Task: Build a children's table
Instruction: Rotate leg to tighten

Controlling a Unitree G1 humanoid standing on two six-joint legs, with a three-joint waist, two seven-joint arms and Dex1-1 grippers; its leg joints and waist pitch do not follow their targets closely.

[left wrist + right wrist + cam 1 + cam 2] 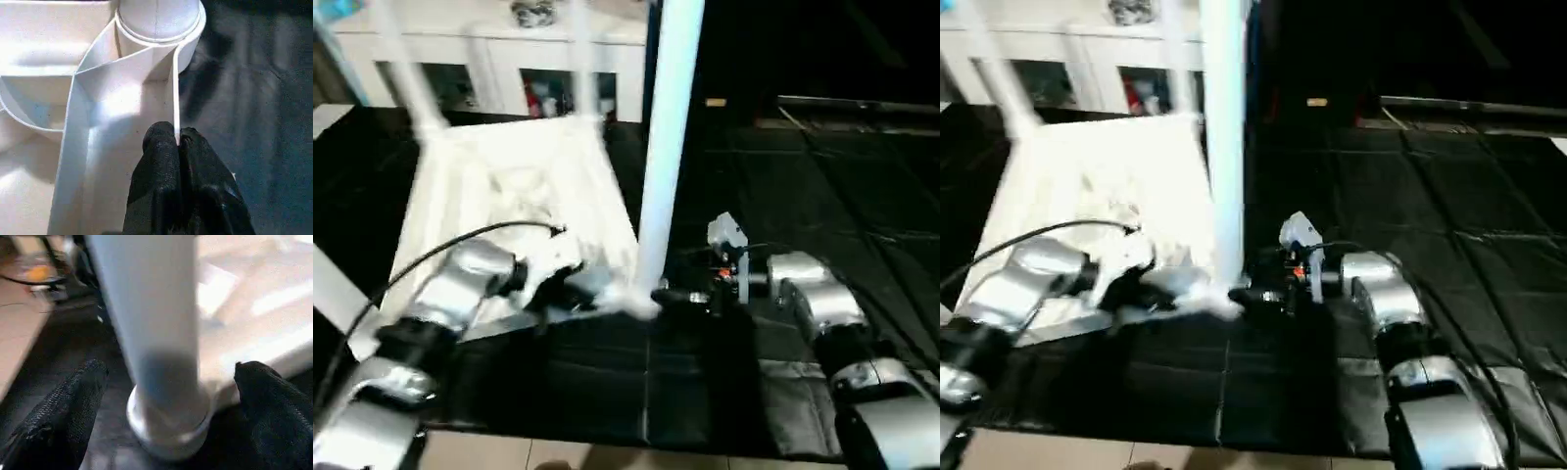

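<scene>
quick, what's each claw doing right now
Left claw: shut on the table top rim.
Right claw: open, fingers either side of the leg.

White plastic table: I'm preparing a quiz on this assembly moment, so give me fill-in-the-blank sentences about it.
1. The left gripper is shut on a thin ___ of the white plastic table top.
2. The right gripper has ___ fingers on either side of the white round leg.
3. That leg stands ___ in a corner socket.

Missing: rib; open; upright

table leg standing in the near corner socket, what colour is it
Plain white, like the tabletop; clearest in the left eye view: table leg.
</scene>
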